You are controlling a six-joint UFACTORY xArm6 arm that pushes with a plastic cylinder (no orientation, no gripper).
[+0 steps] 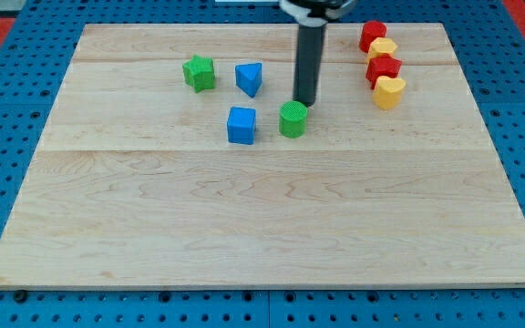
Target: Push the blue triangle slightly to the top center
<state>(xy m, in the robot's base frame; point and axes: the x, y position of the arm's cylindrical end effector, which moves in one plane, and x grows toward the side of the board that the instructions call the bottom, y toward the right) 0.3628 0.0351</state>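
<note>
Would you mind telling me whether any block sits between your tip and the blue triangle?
No. My tip is right of the blue triangle, bare board between them. The green cylinder sits just below my tip, off that line.

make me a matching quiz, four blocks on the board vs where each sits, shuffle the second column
Column one:
1. blue triangle
2. green star
3. blue cube
4. green cylinder

Column two:
a. just below my tip
b. furthest to the view's left
c. between the green star and the rod
d. left of the green cylinder, below the blue triangle

Pairs: 1-c, 2-b, 3-d, 4-a
</note>
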